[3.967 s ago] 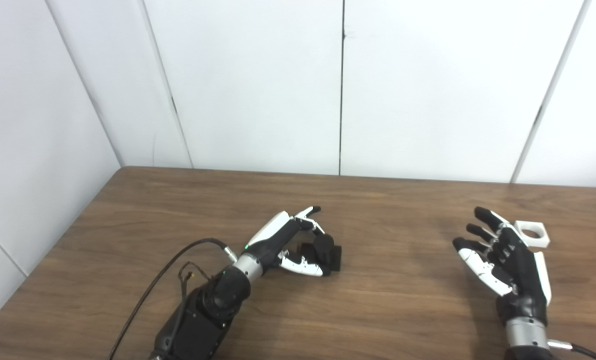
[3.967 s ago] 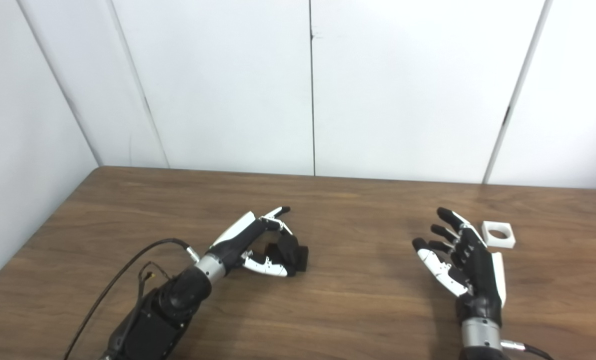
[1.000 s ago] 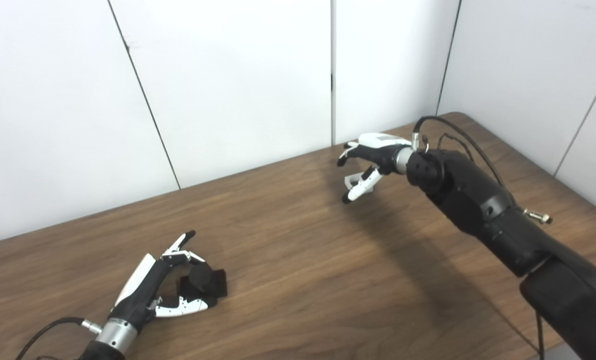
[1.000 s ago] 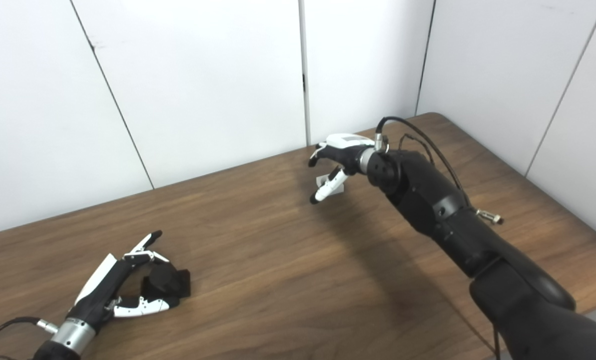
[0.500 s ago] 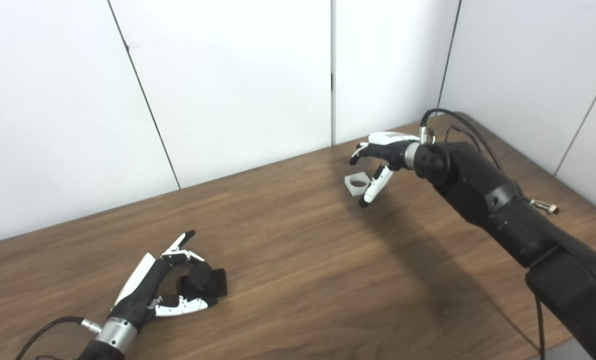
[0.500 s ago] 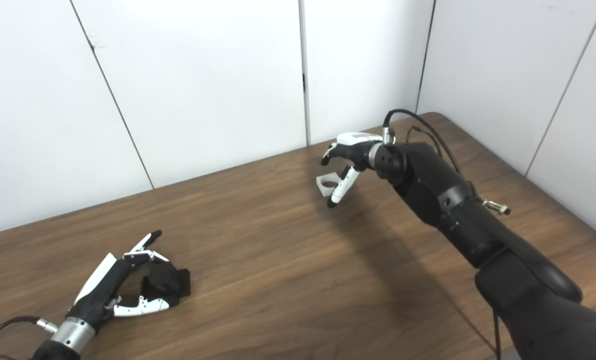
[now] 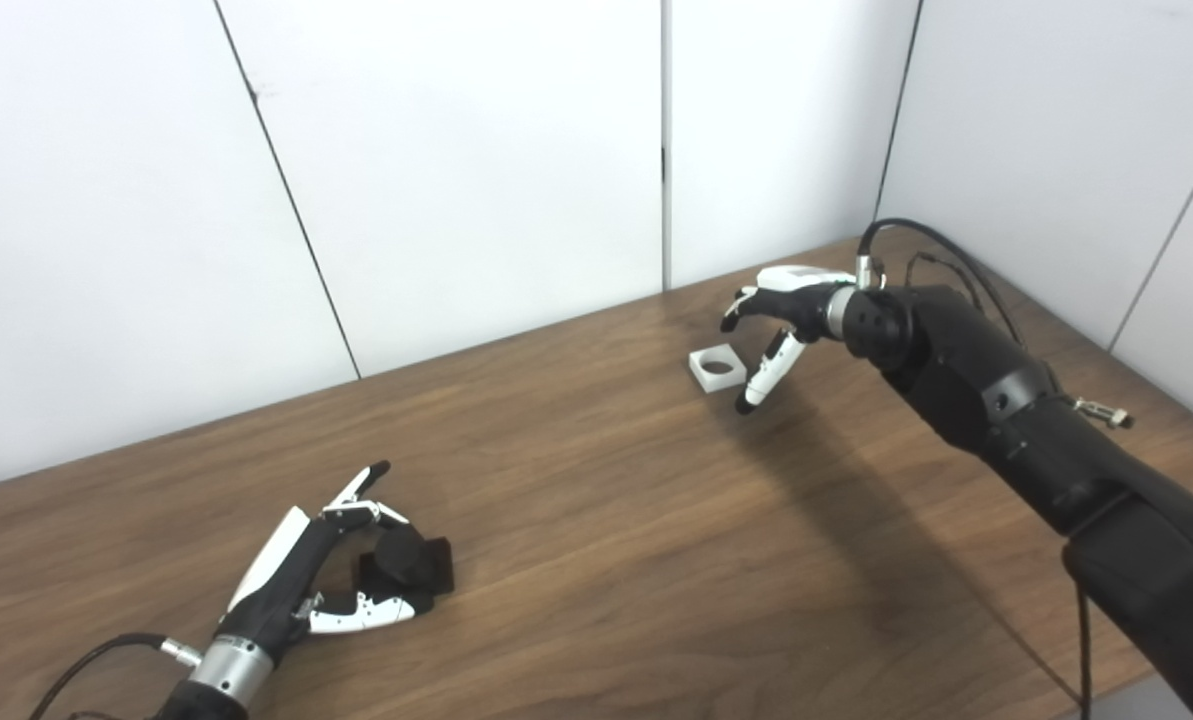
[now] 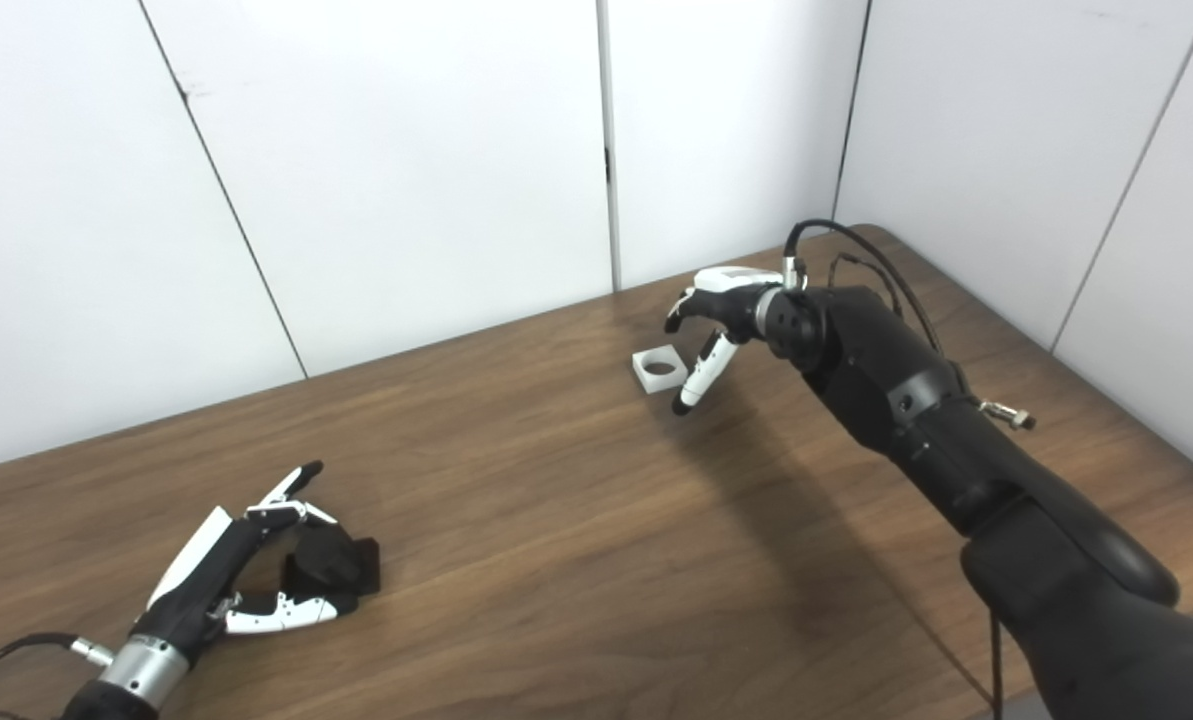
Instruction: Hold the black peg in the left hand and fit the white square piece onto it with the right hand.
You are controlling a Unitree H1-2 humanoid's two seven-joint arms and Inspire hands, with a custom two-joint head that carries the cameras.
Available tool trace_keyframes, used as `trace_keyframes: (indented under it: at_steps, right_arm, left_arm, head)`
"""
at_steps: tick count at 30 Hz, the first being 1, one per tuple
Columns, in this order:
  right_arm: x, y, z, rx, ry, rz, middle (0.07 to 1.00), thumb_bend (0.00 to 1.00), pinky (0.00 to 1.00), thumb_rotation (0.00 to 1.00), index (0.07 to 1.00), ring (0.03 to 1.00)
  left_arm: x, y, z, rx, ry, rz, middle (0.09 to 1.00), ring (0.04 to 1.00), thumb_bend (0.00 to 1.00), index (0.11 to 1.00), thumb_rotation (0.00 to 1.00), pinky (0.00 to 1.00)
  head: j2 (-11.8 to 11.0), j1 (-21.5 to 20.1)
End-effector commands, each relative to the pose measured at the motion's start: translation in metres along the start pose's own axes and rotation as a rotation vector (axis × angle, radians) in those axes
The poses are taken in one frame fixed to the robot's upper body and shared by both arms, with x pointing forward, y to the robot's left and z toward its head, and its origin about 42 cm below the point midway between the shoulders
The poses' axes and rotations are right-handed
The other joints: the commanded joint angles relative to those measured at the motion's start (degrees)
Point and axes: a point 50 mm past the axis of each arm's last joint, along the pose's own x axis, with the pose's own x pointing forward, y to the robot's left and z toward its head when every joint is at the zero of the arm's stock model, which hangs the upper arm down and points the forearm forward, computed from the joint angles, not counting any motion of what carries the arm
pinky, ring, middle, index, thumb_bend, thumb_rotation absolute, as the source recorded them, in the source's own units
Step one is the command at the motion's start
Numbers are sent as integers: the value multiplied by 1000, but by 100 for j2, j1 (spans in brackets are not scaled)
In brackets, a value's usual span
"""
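A brown wooden table [image 7: 596, 560] stands against white wall panels [image 7: 476, 150].

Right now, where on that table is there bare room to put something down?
The widest bare wood lies mid-table, between the black peg in the left hand and the white square piece. It is crowded beside the right hand near the far corner.
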Motion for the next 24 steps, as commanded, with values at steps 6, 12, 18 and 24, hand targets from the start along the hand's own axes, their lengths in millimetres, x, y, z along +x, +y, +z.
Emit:
trace_keyframes:
  at_steps: [6,12,18,24]
  right_arm:
    - [0,-18,5,15,-20,-74,1000,866,1000,373,847,1000]
    - [2,-19,14,13,-30,-75,1000,859,1000,374,848,1000]
    - [6,-19,15,19,-23,-73,1000,856,1000,376,849,1000]
    - [11,-17,19,30,-36,-71,1000,844,1000,371,846,1000]
  left_arm:
    - [-10,4,-5,10,54,-16,1000,1000,520,495,82,1000]
    - [-9,2,-3,4,57,-16,1000,1000,520,495,80,988]
    - [-9,-1,-2,-1,59,-20,1000,1000,521,495,79,995]
    - [-9,-2,-2,4,63,-21,1000,1000,521,495,78,999]
  head:
    - [15,19]
    - [29,51]
    - [51,135]
    - [52,152]
